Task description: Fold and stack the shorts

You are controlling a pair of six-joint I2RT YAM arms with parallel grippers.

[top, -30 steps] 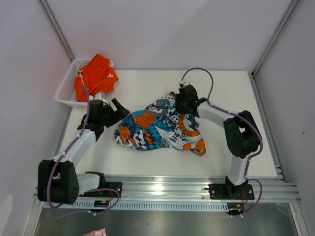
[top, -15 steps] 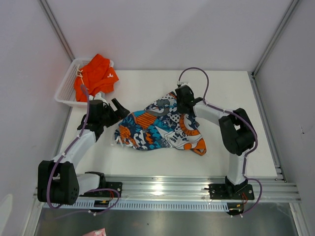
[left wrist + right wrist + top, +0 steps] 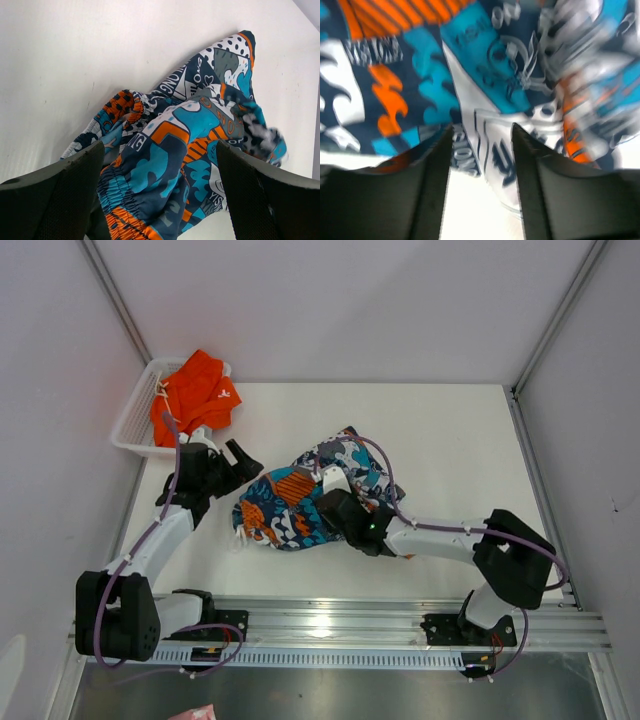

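Note:
The printed shorts, blue, teal, orange and white, lie bunched in the middle of the table, their right part still spread out to the right. My right gripper sits low at their near edge. In the right wrist view its jaws stand apart, with a white printed edge of the shorts lying between the fingertips, blurred. My left gripper hovers just left of the shorts, wide open and empty, with the cloth below and ahead. The orange shorts are heaped in the basket.
The white mesh basket stands at the table's far left corner. Bare white table lies to the right and behind the shorts. A metal rail runs along the near edge, by the arm bases.
My right arm has swung from the far edge of the printed shorts round to their near side. The cloth's right part lies about where it was. The left arm has not moved.

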